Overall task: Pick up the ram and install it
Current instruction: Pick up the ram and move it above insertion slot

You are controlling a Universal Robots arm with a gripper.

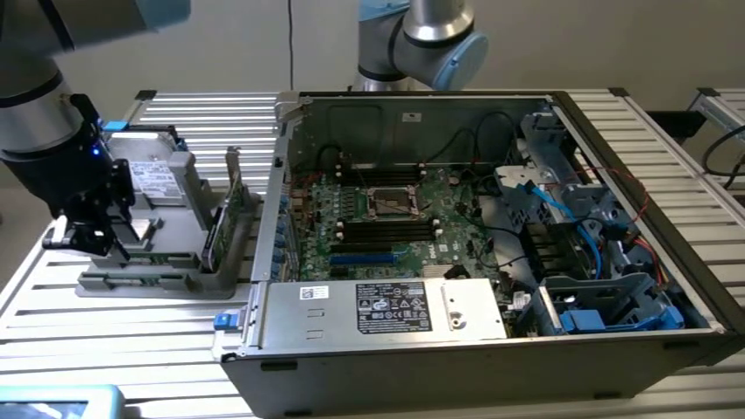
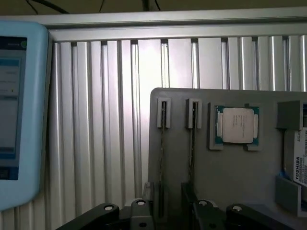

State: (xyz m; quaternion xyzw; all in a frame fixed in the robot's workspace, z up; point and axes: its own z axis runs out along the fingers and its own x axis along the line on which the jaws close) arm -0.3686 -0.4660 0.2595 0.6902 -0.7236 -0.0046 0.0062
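Slatted aluminium desk (image 1: 117, 349) carries a grey parts tray (image 2: 230, 182) and an open computer case (image 1: 466, 371). Pincer (image 2: 165, 216) low over the tray, jaws part open, gripping nothing. Ram (image 2: 161, 158) stands edge-on in its tray slot, between the parted jaws.

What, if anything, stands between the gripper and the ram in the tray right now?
Nothing visible does. The open gripper hangs over the gray tray, and the ram, standing on edge in its holder, lines up with the gap between the fingers. A second stick stands close beside it.
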